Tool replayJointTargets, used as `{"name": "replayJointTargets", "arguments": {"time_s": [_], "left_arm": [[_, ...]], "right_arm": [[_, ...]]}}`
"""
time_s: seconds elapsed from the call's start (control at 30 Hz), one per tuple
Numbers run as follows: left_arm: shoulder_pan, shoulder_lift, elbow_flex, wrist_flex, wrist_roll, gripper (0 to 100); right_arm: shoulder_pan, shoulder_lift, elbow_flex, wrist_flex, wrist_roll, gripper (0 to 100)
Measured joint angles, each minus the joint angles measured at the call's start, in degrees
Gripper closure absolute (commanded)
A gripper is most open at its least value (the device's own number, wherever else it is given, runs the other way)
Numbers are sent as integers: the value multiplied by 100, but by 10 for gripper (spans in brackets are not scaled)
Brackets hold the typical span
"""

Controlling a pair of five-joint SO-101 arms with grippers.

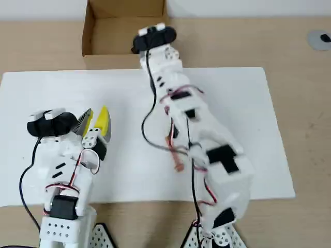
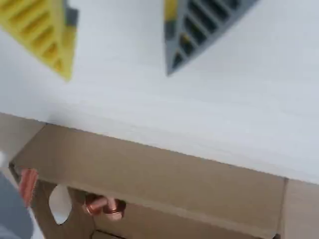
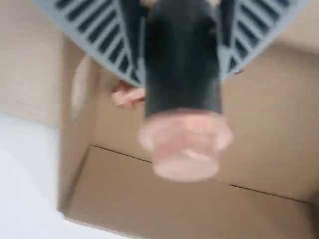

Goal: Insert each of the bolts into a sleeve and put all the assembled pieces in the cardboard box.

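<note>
My right gripper (image 3: 179,74) is shut on a black sleeve (image 3: 182,59) with a pinkish bolt head (image 3: 184,144) sticking out of its end. It hangs over the open cardboard box (image 3: 149,199). Another copper-pink piece (image 3: 127,94) lies inside the box by its wall. From above, the right arm's wrist (image 1: 155,37) sits at the box's (image 1: 124,26) near right edge. My left gripper (image 2: 117,72) stands open over the white mat (image 2: 224,114) with nothing between its yellow finger (image 2: 45,35) and grey finger (image 2: 199,35). It faces the box, where a copper piece (image 2: 104,205) shows.
The white mat (image 1: 62,93) covers most of the wooden table. A thin copper-coloured piece (image 1: 178,165) lies on it, close beside the right arm (image 1: 207,134). The left arm (image 1: 67,155) stands at the mat's near left. A grey disc (image 1: 319,39) sits far right.
</note>
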Motion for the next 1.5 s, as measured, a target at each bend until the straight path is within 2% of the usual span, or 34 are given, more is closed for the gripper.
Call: {"name": "replayJointTargets", "arguments": {"time_s": [0.33,0.53,0.77,1.03,1.23,1.37,1.5], "left_arm": [[255,0,53,0,-26,860],[457,246,62,0,-220,861],[484,290,70,0,-229,861],[484,290,70,0,-229,861],[484,290,70,18,-229,863],[484,290,62,123,-229,864],[484,308,62,132,-229,861]], "right_arm": [[62,2945,-4360,1424,0,986],[70,4624,-6725,2031,316,982],[176,5855,-8756,2927,431,816],[237,6145,-10198,4343,193,724],[237,6066,-10673,6119,-114,683],[237,5380,-10673,7455,-79,684],[123,4255,-10673,8923,396,684]]}}
